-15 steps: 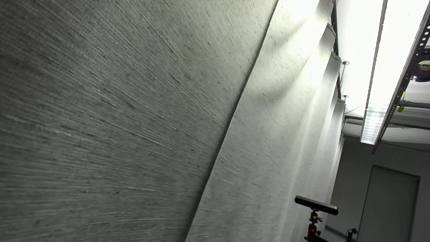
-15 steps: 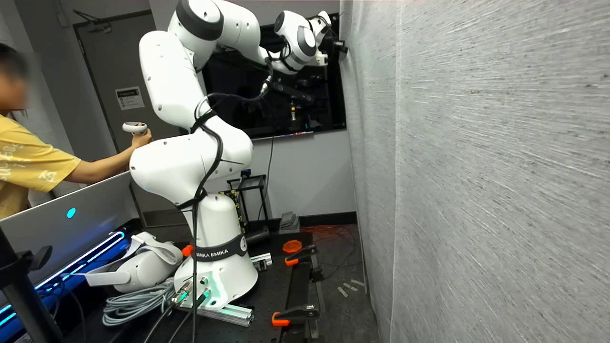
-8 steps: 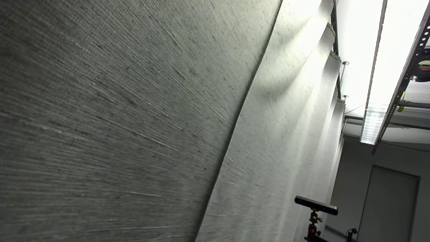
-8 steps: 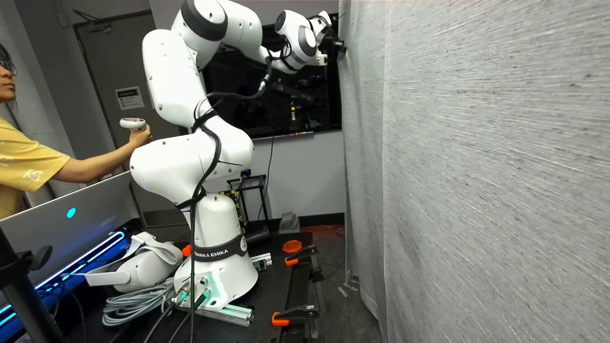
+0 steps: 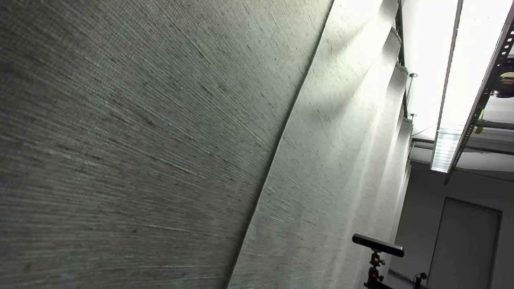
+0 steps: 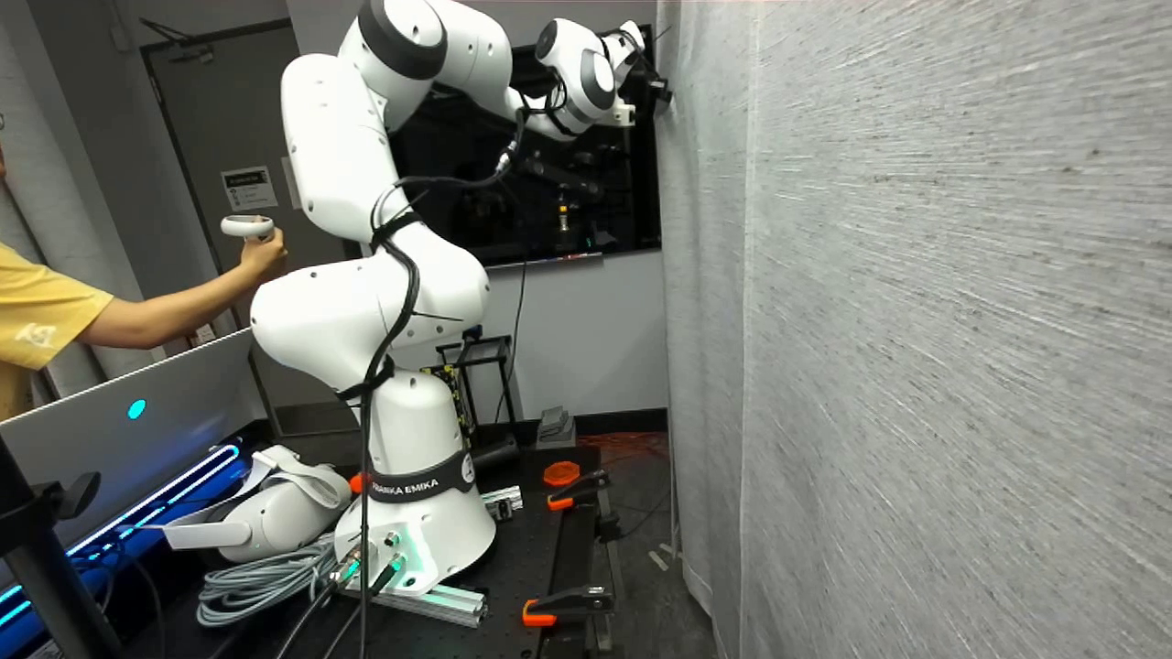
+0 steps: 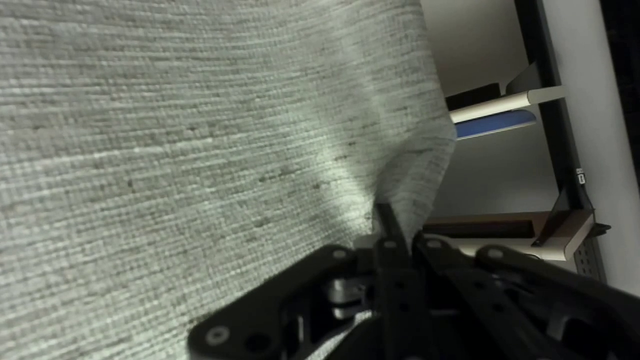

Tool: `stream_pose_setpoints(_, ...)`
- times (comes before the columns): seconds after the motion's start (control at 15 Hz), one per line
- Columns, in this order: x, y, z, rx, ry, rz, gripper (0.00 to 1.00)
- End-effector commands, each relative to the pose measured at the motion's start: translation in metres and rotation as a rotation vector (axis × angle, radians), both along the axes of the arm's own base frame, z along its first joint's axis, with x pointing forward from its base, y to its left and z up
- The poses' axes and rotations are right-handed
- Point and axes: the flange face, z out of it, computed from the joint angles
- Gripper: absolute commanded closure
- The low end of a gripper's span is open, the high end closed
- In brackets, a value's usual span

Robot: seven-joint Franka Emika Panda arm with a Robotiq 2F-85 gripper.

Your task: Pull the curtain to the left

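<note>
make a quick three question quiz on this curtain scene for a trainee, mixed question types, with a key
1. True or false: in the wrist view, the tool is closed on the curtain.
2. Multiple choice: what colour is the VR headset in an exterior view? A) black B) white C) red
3. Fill in the blank: in an exterior view, a human hand holds a VR ____.

Key: 1. True. 2. B. 3. controller.

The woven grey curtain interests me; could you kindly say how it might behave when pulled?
The curtain is probably floppy, since it puckers where the gripper pinches its edge. Its coarse-looking weave would likely resist slipping. Loose folds suggest slack may straighten before the rest follows.
</note>
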Motion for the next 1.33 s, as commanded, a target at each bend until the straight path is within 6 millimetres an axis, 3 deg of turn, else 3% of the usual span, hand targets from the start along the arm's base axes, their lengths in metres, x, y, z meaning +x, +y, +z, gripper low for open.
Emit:
stream_pose_setpoints(0.0,-0.018,0.026,-0.067,-0.118,0.09,0.025,1.0)
stream_pose_setpoints(0.33,-0.013,0.026,-0.068,-0.12,0.09,0.02,1.0)
stream_pose_setpoints(0.4,0.007,0.0,-0.001,0.006,0.011,-0.001,0.98)
stream_pose_setpoints(1.27,0.007,0.001,-0.002,0.005,0.011,0.001,0.98)
